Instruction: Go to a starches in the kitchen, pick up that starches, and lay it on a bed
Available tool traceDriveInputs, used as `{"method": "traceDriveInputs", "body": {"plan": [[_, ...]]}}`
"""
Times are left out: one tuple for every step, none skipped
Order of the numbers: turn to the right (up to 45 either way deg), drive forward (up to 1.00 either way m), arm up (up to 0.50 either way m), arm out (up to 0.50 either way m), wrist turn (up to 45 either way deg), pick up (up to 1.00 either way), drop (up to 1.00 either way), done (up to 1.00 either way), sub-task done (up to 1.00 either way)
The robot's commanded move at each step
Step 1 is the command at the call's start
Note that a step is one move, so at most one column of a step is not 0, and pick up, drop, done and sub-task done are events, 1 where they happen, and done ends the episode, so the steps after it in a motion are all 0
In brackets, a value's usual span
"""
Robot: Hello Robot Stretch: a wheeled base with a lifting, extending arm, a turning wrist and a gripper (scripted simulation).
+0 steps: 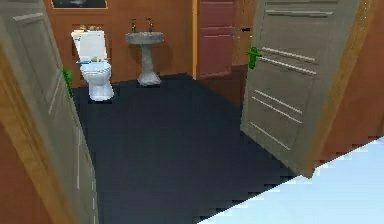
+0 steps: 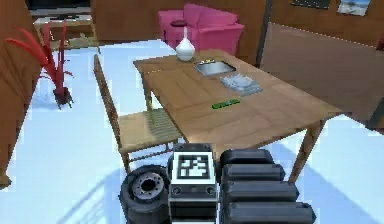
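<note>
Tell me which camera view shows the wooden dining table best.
The arm side view: the wooden table lies across its middle, top and legs visible, with a white vase on it and a chair beside it. The forward view looks into a bathroom with a toilet and sink.

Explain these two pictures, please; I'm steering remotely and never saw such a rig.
It is a wheeled robot with one reaching arm. The forward view looks ahead through an open doorway into a bathroom with a toilet and a sink. The arm side view looks sideways at a wooden table bearing a white vase, a flat tray and a small green thing, with a chair and a pink sofa nearby. The dark blocks at its bottom edge are the arm; its far end is unclear, so I cannot tell whether the fingers hold anything.
</note>
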Motion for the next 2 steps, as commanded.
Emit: {"method": "traceDriveInputs", "body": {"plan": [[0.0, 0.7, 0.0, 0.0, 0.0, 0.0, 0.0, 0.0, 0.0], [-24.0, 0.0, 0.0, 0.0, 0.0, 0.0, 0.0, 0.0, 0.0]]}}
